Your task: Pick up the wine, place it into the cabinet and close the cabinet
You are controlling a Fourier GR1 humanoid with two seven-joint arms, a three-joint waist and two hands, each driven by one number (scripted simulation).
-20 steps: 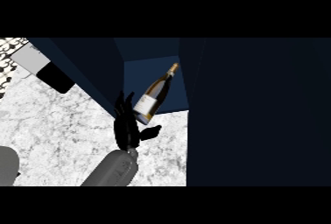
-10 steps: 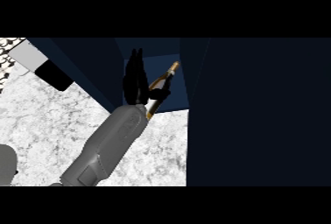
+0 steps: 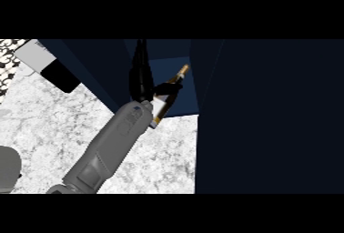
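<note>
My thumb (image 3: 111,145) covers the middle of the wine bottle (image 3: 169,88), so I see only its neck, gold top, label and base. My left hand (image 3: 142,77) reaches into the dark cabinet (image 3: 176,68); black on black, its fingers barely read, and whether they touch the bottle I cannot tell. At the counter's (image 3: 40,123) left edge, a grey shape (image 3: 8,170) is cut off.
</note>
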